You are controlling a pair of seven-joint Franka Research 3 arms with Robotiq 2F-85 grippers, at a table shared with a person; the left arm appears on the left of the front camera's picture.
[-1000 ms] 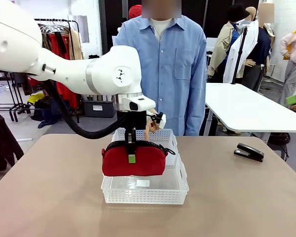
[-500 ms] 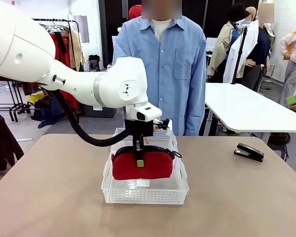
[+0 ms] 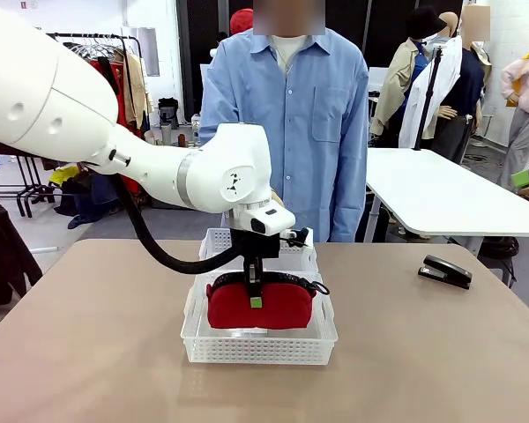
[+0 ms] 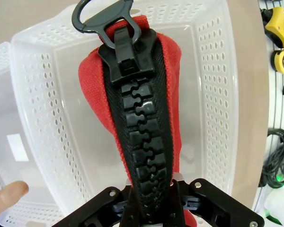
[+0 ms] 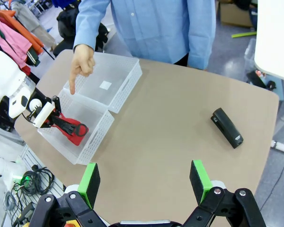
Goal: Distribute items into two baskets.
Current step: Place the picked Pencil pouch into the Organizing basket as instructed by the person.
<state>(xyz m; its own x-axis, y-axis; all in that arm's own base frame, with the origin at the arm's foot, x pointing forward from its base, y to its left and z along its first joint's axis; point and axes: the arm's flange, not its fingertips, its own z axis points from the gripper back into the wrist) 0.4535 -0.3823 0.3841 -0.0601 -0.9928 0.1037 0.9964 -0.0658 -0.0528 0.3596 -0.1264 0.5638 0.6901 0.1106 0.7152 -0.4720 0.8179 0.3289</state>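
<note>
The left pincer was clenched on the black zipper of the red soft fabric pouch. The pouch was held directly below it, inside the nearer white perforated plastic basket. Whether the pouch touched the bottom could not be told. The second white perforated plastic basket was seen just behind the pincer. A person's hand was pointed downward near it. The right pincer was released, its green pads wide apart, and the small black stapler was seen beyond it on the table.
</note>
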